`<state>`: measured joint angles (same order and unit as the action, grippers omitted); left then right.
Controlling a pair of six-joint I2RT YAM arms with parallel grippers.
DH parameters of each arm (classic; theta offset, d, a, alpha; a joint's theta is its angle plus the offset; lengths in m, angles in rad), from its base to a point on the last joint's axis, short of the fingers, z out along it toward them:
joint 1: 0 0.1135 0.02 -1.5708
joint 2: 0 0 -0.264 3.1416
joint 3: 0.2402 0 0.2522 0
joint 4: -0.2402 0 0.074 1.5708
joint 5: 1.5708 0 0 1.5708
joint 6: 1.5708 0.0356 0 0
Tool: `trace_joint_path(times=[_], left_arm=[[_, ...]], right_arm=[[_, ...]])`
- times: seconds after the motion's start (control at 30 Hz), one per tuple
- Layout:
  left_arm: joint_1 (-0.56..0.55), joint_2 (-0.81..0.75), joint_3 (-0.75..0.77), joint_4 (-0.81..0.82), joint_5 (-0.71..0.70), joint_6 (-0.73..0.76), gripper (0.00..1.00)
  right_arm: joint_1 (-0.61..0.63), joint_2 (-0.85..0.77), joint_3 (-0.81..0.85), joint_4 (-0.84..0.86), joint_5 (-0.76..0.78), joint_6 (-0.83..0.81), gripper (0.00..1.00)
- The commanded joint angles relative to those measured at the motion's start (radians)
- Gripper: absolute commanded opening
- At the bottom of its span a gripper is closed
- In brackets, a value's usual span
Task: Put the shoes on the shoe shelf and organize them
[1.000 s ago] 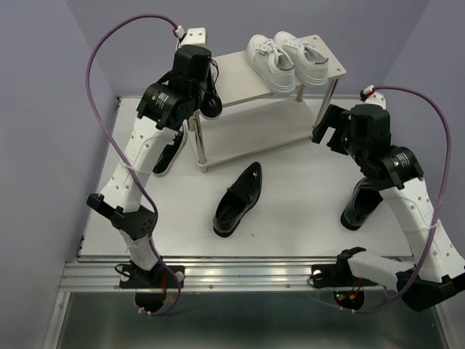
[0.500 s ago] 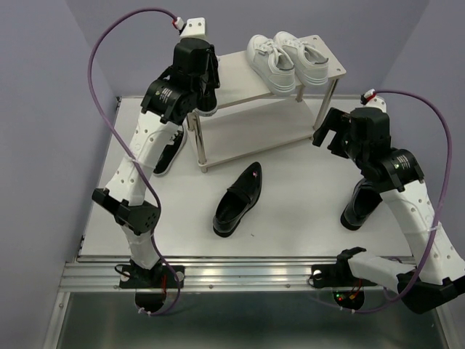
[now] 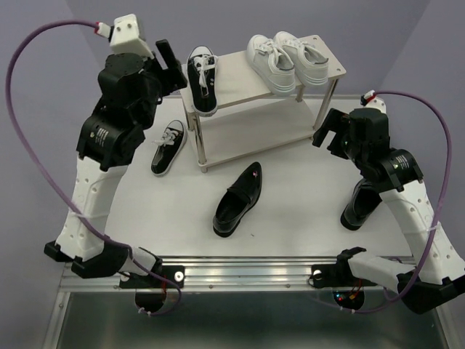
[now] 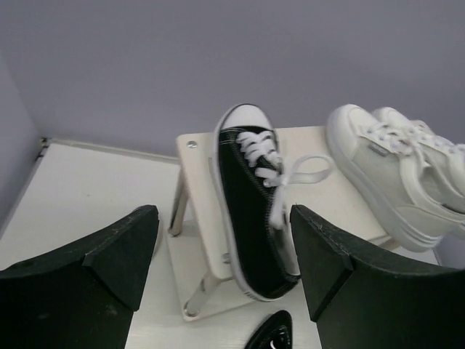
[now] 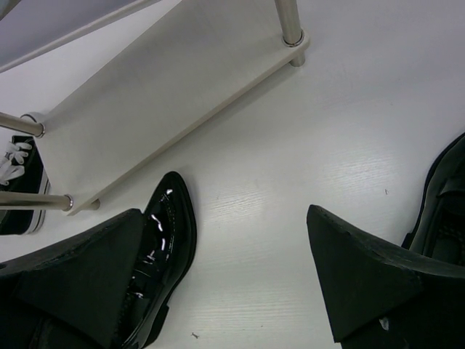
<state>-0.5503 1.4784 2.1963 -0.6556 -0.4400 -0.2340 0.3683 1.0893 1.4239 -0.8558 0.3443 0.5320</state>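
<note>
The shoe shelf (image 3: pixel 243 86) stands at the back of the table. On its top board sit a pair of white sneakers (image 3: pixel 287 62) at the right and one black canvas sneaker (image 3: pixel 202 78) at the left edge. My left gripper (image 3: pixel 171 69) hovers just left of that sneaker, open and empty; the left wrist view shows the sneaker (image 4: pixel 254 211) lying free beyond the left gripper (image 4: pixel 224 218). The other black canvas sneaker (image 3: pixel 168 147) lies on the table left of the shelf. One glossy loafer (image 3: pixel 240 200) lies mid-table, another (image 3: pixel 360 207) under my right arm. My right gripper (image 3: pixel 330 131) is open above the table.
In the right wrist view the shelf's lower board (image 5: pixel 167 94) is bare, with the mid-table loafer (image 5: pixel 163 247) by the left finger and the other loafer (image 5: pixel 443 211) at the right edge. Purple walls close in behind and at both sides.
My left gripper opened and let go of the black canvas sneaker on the top board, then drew back up and to the left. The right arm stayed still.
</note>
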Motion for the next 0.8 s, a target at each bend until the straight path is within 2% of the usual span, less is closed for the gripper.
trace_joint_path(times=[0.0, 0.03, 0.17, 0.3, 0.43, 0.5, 0.77], left_arm=[[0.107, -0.088, -0.203, -0.007, -0.060, -0.047, 0.84], [0.190, -0.107, -0.257, -0.012, -0.027, -0.059, 0.84], [0.346, -0.219, -0.621, 0.030, 0.064, -0.102, 0.83], [0.463, -0.219, -0.864, 0.108, 0.159, -0.116, 0.80], [0.507, -0.153, -0.931, 0.139, 0.221, -0.100, 0.80], [0.509, -0.093, -0.942, 0.157, 0.240, -0.097, 0.84], [0.526, 0.127, -0.905, 0.225, 0.251, -0.082, 0.92]], right_arm=[[0.004, -0.015, -0.008, 0.040, 0.012, 0.016, 1.00], [0.004, -0.017, -0.016, 0.043, 0.013, 0.017, 1.00], [0.004, -0.022, -0.031, 0.050, 0.010, 0.019, 1.00], [0.004, -0.016, -0.043, 0.066, -0.007, 0.019, 1.00], [0.004, -0.016, -0.048, 0.073, -0.018, 0.019, 1.00], [0.004, -0.019, -0.057, 0.078, -0.021, 0.020, 1.00], [0.004, -0.022, -0.069, 0.084, -0.039, 0.033, 1.00]])
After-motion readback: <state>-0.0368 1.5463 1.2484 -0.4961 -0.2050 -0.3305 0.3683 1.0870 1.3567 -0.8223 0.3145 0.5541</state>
